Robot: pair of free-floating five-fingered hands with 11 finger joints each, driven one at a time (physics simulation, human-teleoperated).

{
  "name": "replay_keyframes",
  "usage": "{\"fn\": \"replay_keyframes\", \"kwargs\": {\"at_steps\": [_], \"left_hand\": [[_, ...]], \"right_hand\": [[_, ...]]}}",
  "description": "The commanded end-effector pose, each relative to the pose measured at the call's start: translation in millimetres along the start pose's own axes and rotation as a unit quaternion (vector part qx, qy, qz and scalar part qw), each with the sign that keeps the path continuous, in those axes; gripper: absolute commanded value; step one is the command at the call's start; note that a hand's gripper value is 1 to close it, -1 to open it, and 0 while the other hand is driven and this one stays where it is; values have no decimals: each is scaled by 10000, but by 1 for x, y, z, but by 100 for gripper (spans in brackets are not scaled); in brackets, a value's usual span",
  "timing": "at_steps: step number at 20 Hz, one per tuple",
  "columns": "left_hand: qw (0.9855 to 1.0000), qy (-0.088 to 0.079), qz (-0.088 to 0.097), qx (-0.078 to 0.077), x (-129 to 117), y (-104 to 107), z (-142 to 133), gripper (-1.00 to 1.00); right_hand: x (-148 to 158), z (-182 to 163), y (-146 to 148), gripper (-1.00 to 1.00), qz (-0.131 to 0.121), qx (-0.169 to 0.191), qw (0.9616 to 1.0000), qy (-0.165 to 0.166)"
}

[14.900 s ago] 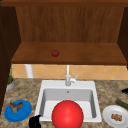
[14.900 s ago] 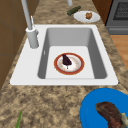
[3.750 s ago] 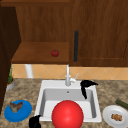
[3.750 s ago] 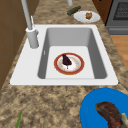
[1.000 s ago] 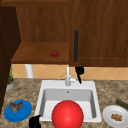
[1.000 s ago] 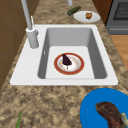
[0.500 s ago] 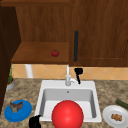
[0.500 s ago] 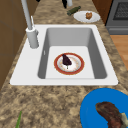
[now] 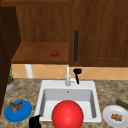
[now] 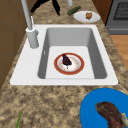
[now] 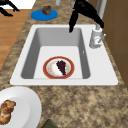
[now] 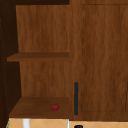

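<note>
My right hand (image 9: 77, 72) hangs just right of the white faucet (image 9: 67, 78), behind the sink (image 9: 92, 87). In the right side view this right hand (image 11: 83, 11) is open, with straight fingers (image 11: 71, 26) pointing down over the basin's back edge. It holds nothing. My left hand (image 9: 35, 122) floats low at the counter's front left, next to a blue plate (image 9: 25, 113), and its fingers look relaxed in the right side view (image 11: 7, 6). A red-rimmed plate (image 10: 56, 63) with a dark piece of food (image 10: 66, 60) lies in the basin. A red round shape (image 9: 67, 115) covers the sink's front.
The blue plate carries brown food (image 9: 15, 106). A white plate (image 9: 108, 115) with a pastry and a green cucumber (image 9: 122, 103) lie on the right counter. A red apple (image 9: 55, 52) rests on the open shelf, beside a cabinet door with a dark handle (image 9: 76, 46).
Since the oldest frames the right hand has appeared at the faucet and the dark cabinet handle now shows. Over the last second it has moved slightly left.
</note>
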Motion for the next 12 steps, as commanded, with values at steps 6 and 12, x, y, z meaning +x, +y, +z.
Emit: {"fn": "replay_keyframes", "kwargs": {"at_steps": [6,12], "left_hand": [[10000,0,0,0,0,0,0,0],[10000,0,0,0,0,0,0,0]], "right_hand": [[-11,-35,6,-100,-170,1108,9937,-73],[-20,-49,5,-100,-178,1924,9811,-57]]}}
